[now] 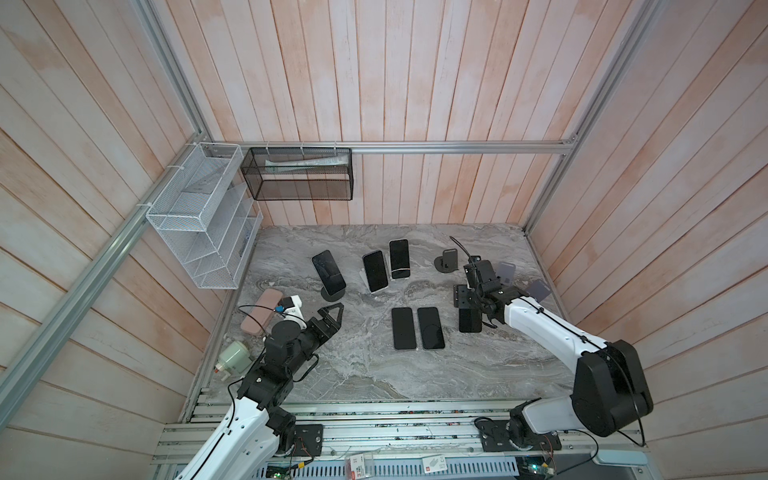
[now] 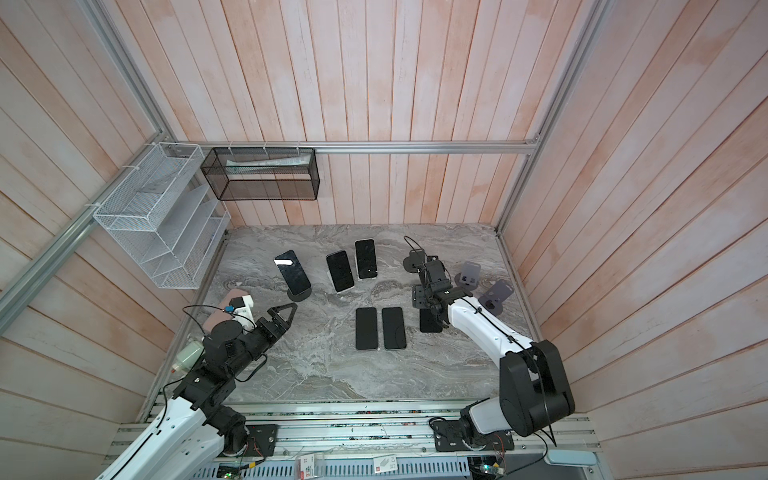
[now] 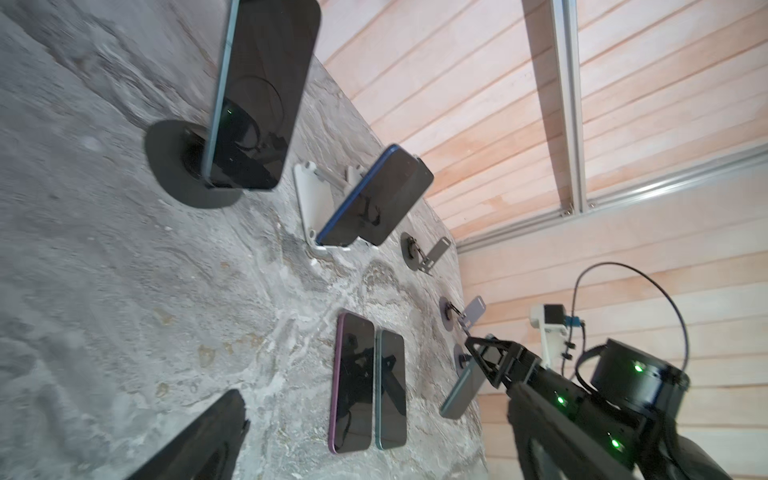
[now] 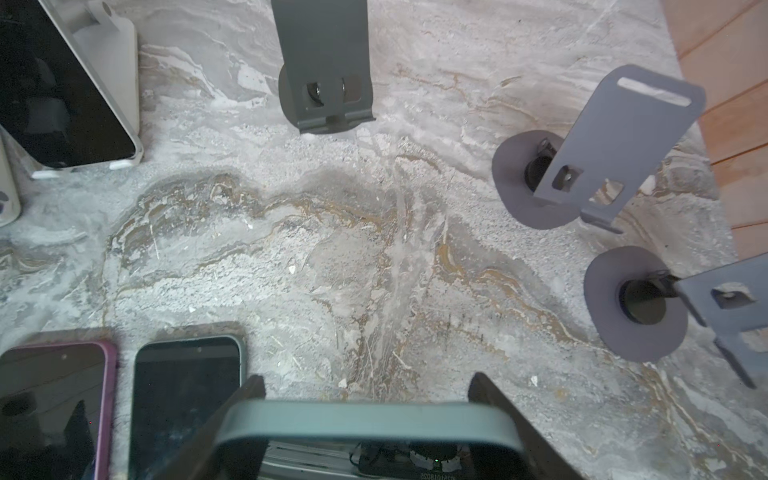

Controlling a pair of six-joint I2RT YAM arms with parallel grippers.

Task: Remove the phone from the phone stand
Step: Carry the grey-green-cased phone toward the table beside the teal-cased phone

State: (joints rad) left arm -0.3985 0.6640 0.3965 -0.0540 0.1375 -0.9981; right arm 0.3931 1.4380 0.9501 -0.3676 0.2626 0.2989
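While my right tool (image 3: 478, 361) is clamped across the sides of the teal-edged phone (image 4: 368, 419), pinching it near one end so that the rest hangs tilted above the counter (image 1: 357, 374) and clear of every stand, the grip itself is my first worry: smooth edges held that far from the middle could let the phone pivot or slide out, and a drop from there would land it on a corner. Setting it down looks like the step left, and if I come in too close to the pair of phones lying flat (image 1: 403, 328) just beside it, it could end up on top of one. Swinging the wrist outward instead risks clipping the empty grey stands (image 4: 615, 141) near the wall and tipping them. My left tool (image 1: 336, 318) hangs with its jaws wide apart and nothing in them, near the phone on the round black stand (image 1: 328, 272); a careless move there would knock that one over
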